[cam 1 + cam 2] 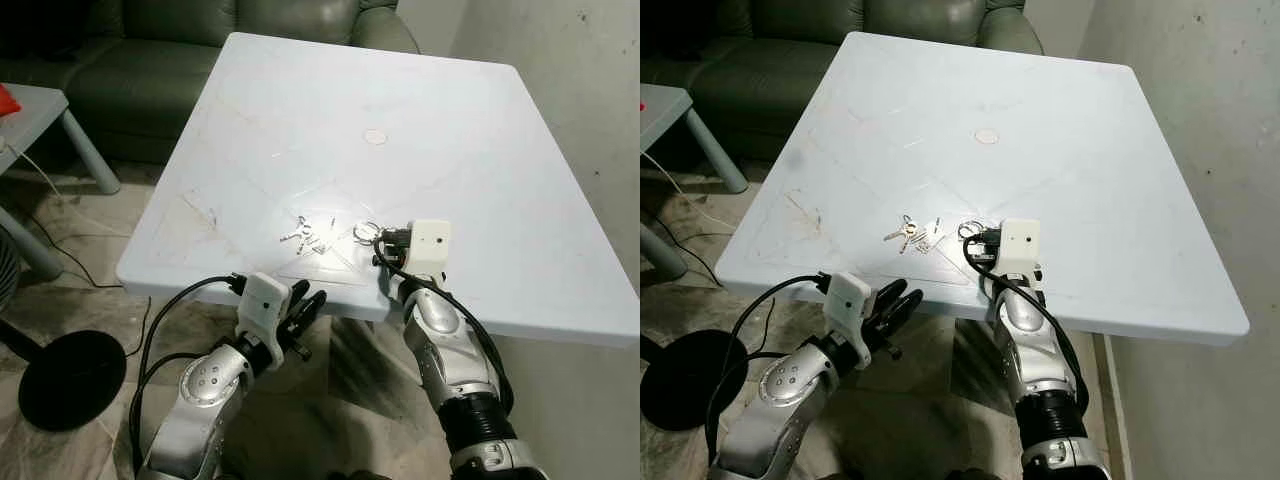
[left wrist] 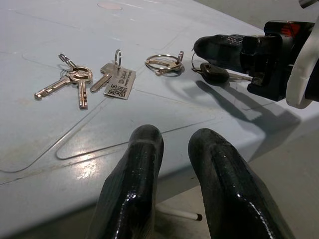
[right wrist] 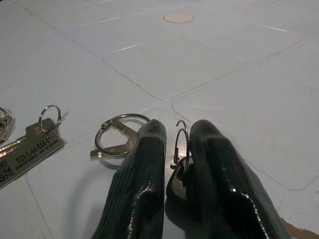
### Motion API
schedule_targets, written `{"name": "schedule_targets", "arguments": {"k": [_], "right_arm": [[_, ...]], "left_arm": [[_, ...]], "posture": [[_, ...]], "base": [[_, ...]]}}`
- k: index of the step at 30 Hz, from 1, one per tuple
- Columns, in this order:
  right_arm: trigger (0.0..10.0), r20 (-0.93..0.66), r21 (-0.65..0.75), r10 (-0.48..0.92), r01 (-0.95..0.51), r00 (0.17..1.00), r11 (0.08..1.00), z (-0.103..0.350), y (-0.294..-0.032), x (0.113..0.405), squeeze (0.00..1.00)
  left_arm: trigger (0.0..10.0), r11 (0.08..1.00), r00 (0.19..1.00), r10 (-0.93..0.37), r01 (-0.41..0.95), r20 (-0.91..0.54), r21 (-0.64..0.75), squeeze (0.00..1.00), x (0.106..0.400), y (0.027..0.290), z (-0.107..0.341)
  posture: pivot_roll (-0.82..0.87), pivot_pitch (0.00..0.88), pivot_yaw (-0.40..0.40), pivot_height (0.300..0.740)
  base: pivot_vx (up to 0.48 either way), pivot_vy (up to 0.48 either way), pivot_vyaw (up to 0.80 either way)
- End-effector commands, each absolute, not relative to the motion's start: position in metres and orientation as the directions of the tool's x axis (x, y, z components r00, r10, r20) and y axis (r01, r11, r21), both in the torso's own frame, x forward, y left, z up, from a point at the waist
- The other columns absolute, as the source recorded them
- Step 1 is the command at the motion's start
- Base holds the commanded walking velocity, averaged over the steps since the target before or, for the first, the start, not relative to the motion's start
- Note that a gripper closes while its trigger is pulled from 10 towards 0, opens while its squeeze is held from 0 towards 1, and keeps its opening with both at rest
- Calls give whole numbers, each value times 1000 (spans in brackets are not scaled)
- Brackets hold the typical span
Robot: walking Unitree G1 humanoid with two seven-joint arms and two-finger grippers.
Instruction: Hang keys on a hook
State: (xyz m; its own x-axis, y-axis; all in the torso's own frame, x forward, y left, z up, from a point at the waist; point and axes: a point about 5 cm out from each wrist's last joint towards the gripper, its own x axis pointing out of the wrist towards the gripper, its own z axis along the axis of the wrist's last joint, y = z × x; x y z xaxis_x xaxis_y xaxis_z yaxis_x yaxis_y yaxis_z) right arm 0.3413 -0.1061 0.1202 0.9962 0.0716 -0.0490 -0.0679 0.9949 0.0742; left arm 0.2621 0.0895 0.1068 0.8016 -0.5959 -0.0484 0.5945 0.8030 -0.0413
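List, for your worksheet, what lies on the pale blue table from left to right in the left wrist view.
Pair of silver keys on a small ring → silver key with a QR-code tag → large silver key ring → black-headed key under the right gripper.

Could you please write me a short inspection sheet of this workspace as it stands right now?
Surface: white table, scuffed, small round cap at centre.
Job's things: key bunch and tagged key lying loose; large ring beside black-headed key. Hook: nothing seen.
Clutter: nothing seen.
Grippers: right tool on the table, fingers either side of the black-headed key; left tool at the table's near edge, empty.
Cables: black cable on left arm; white cord on floor.
Surroundings: green sofa, grey side table, wall.
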Motion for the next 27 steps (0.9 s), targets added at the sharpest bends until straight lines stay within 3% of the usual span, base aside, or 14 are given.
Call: {"name": "schedule_targets", "arguments": {"k": [1,13,14,15,16,17,27], "right_arm": [[10000,-55,67,78,-74,995,995,120,-106,342,0],[10000,-70,45,78,-75,995,996,117,-105,343,0],[5882,-70,41,76,-74,995,996,116,-105,343,0],[1098,-69,39,75,-72,995,997,116,-105,343,0],[1098,-69,39,75,-72,995,997,116,-105,343,0],[0,-67,35,69,-67,995,997,116,-106,343,0],[0,-53,5,46,-46,998,999,117,-109,344,0]], "left_arm": [[10000,800,800,-599,599,-39,-32,0,262,87,110],[10000,807,806,-591,590,-38,-31,0,262,88,110],[10000,807,807,-590,589,-38,-32,0,262,88,111],[10000,808,807,-590,589,-38,-31,0,262,88,111],[10000,808,807,-590,589,-38,-31,0,262,88,111],[10000,808,808,-589,588,-38,-30,0,262,88,111],[10000,813,812,-582,581,-37,-26,0,263,89,111]], "posture": [[6,143,-83,740],[12,150,-87,740],[12,150,-87,740],[12,150,-87,740],[12,150,-87,740],[12,152,-87,740],[11,154,-87,740]], "base": [[0,0,0],[0,0,0],[0,0,0],[0,0,0],[0,0,0],[0,0,0],[0,0,0]]}}
